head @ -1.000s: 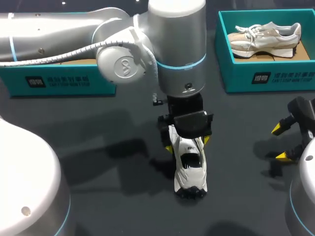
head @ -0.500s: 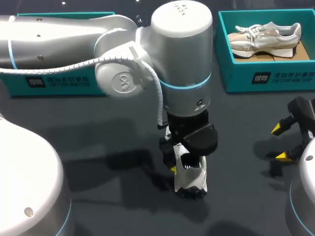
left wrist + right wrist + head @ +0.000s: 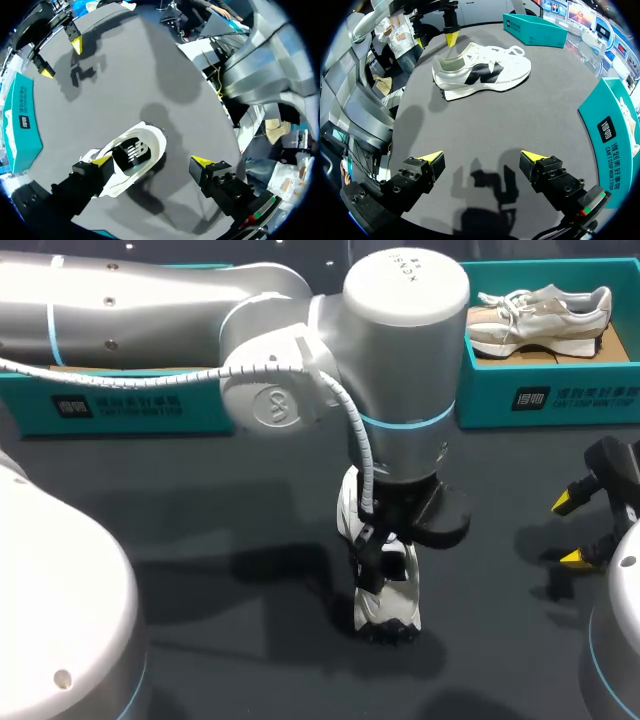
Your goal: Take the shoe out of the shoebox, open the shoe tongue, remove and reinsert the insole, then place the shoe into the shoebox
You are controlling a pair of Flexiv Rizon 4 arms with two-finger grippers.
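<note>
The white shoe (image 3: 386, 606) stands upright on its sole on the dark table (image 3: 180, 490), out of both teal boxes, and it sits where it did 1 second ago. What differs is the left arm: its wrist has come across over the shoe, so the open collar that showed plainly before is now covered in the head view, and only the near end and a sliver of the far side show. In the left wrist view the left gripper (image 3: 152, 161) hangs over the shoe's opening with its 2 fingers spread wide; 1 yellow tip lies at the edge of the collar, though contact cannot be told, while the other stands clear of the shoe over bare table. The right gripper (image 3: 570, 531) has not shifted: it rests low at the table's right side, well apart from the shoe, fingers splayed with nothing between them. Behind, the right shoebox (image 3: 545, 390) holds a beige shoe (image 3: 540, 315), and the left shoebox (image 3: 120, 405) is largely hidden by the left arm.
</note>
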